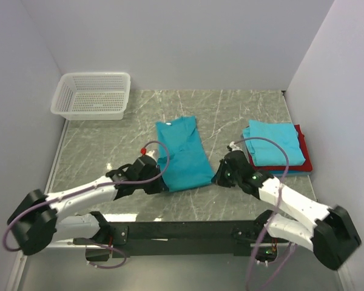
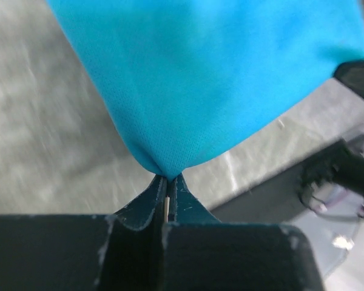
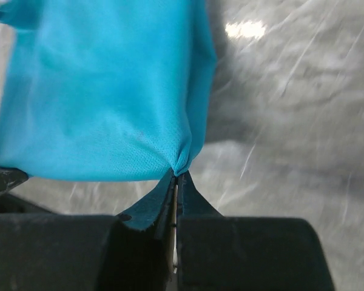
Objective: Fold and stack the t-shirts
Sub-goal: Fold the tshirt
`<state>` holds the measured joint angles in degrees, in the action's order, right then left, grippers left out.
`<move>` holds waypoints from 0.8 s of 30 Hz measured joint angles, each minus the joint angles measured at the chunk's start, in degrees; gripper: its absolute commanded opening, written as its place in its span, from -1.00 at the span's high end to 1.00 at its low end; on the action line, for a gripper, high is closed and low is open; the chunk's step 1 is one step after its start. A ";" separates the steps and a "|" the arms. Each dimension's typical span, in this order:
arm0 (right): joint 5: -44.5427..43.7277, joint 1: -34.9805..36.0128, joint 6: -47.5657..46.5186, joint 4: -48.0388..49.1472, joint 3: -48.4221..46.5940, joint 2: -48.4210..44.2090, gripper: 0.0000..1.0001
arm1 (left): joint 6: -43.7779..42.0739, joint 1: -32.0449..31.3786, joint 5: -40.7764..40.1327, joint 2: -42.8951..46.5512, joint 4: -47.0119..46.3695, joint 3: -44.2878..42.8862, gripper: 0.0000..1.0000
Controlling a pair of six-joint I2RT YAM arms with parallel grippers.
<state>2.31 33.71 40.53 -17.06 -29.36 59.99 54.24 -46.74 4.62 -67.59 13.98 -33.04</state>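
- pinching the near left corner of the plain teal cloth t-shirt [image 1: 183, 154] with my left gripper [image 1: 162, 182]; in the left wrist view its fingers [image 2: 148, 200] are pressed together on a gathered point of fabric.
- my right gripper [image 1: 217, 177] is clamped on the near right corner of the same shirt, with cloth bunched between the closed tips in the right wrist view.
- the shirt is a long folded panel in the middle of the grey marbled counter [image 1: 103, 151], running away from my bases.
- to its right, apart from it, sits a stack of folded cloth shirts [image 1: 273, 142]: light teal on top, red under it, a blue edge lowest.
- a white plastic mesh basket [image 1: 92, 95] stands at the far left corner.
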 measured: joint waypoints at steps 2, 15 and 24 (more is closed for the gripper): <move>-0.96 2.36 1.66 -3.23 0.50 -5.31 1.00 | 1.46 -1.97 -0.66 4.50 2.16 0.52 0.99; -8.33 3.39 2.23 -12.20 -12.83 -10.34 1.00 | 2.16 -3.67 -12.39 8.81 9.92 -9.68 0.99; -8.61 -1.81 -2.32 -10.19 -24.57 2.47 1.00 | -2.40 7.78 -10.84 -0.85 8.09 -18.05 0.99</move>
<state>-6.31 31.90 38.22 -27.24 -53.93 62.46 51.83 -38.96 -6.22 -68.45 22.06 -51.09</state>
